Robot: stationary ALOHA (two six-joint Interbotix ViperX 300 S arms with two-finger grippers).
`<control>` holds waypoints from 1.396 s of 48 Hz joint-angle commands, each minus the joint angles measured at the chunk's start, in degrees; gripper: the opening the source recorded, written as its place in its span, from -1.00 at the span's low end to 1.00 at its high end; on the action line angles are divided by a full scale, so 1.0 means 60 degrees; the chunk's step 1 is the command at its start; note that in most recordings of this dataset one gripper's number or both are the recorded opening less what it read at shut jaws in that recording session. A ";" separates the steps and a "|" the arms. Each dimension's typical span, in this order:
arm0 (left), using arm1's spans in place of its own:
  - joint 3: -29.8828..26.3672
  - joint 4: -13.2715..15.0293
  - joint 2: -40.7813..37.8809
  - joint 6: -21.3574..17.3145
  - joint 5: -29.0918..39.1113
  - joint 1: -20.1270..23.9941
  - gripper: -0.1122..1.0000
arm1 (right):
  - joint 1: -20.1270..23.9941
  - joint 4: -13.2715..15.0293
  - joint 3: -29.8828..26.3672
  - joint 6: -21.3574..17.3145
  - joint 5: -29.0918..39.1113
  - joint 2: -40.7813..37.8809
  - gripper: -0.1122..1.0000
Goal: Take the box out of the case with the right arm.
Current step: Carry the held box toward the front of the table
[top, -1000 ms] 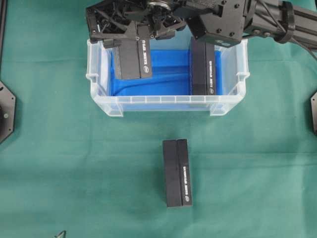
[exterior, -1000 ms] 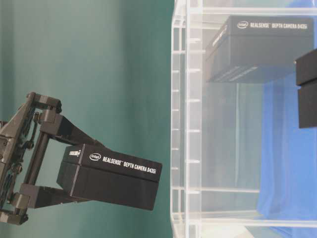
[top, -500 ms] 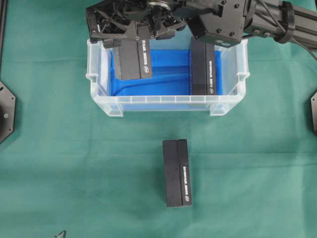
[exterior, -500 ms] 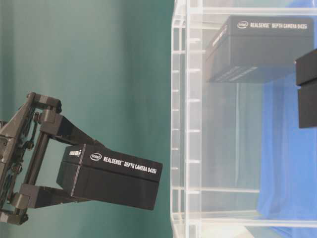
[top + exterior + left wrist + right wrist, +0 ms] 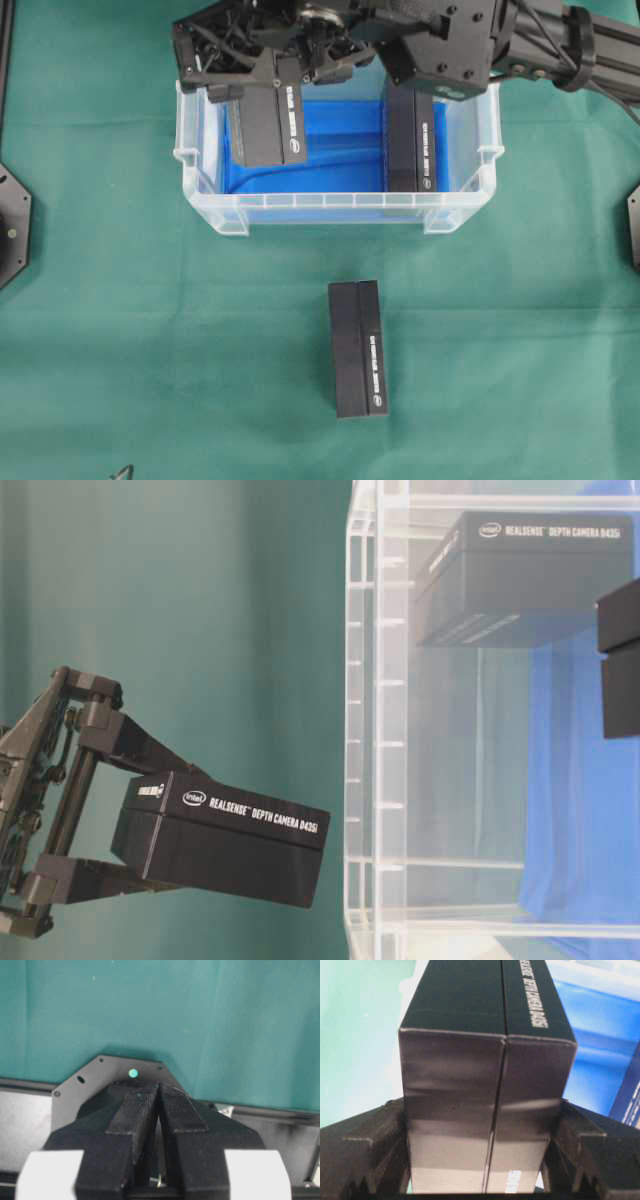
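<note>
The right gripper holds a black box by its far end, one finger against each long side, as the right wrist view shows plainly. In the overhead view this held box hangs over the left part of the case, near the far-left corner; the table-level view shows it lifted clear above the rim, tilted slightly.

The main risk, as a judgement, is a slip. The grip takes only one end of a long box with smooth cardboard sides, so the free end may sag or the box may slide out during a quick swing, dropping back into the case. A low path towards the bench could also catch the free end on the ribbed rim or the left handle and twist the box in the jaws. The arm itself reaches across above the second box, so any dip could knock it.

The case is clear plastic with a blue sheet lining its bottom. One black box stands inside against the right wall. A third box lies on the green-covered bench, nearer the front edge, well apart from the case.

The left gripper is closed and empty, its fingers pressed together, parked away from the case.
</note>
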State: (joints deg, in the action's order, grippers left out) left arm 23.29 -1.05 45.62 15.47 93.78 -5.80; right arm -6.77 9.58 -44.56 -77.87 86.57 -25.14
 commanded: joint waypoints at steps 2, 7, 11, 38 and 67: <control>-0.0103 -0.0029 -0.0044 -0.0015 -0.0029 -0.0029 -0.80 | 0.0264 0.0044 -0.0381 -0.0029 -0.0029 0.0630 0.44; -0.0103 -0.0029 -0.0044 -0.0015 -0.0029 -0.0029 -0.80 | 0.0542 0.0044 -0.0396 -0.0073 -0.0029 0.0630 0.44; -0.0103 -0.0029 -0.0044 -0.0015 -0.0044 -0.0029 -0.80 | 0.0835 0.0044 -0.0396 -0.0293 0.0029 0.0630 0.44; -0.0103 -0.0029 -0.0044 0.0015 -0.0044 -0.0029 -0.80 | 0.3296 0.0044 -0.0396 -0.1919 0.0161 0.0615 0.44; -0.0103 -0.0029 -0.0044 0.0015 -0.0044 -0.0029 -0.80 | 0.3867 0.0366 -0.0381 -0.2607 0.0425 0.0513 0.44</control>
State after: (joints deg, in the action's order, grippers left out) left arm 23.29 -1.05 45.62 15.56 93.78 -5.89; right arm 16.61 11.34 -45.18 -93.43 88.42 -25.14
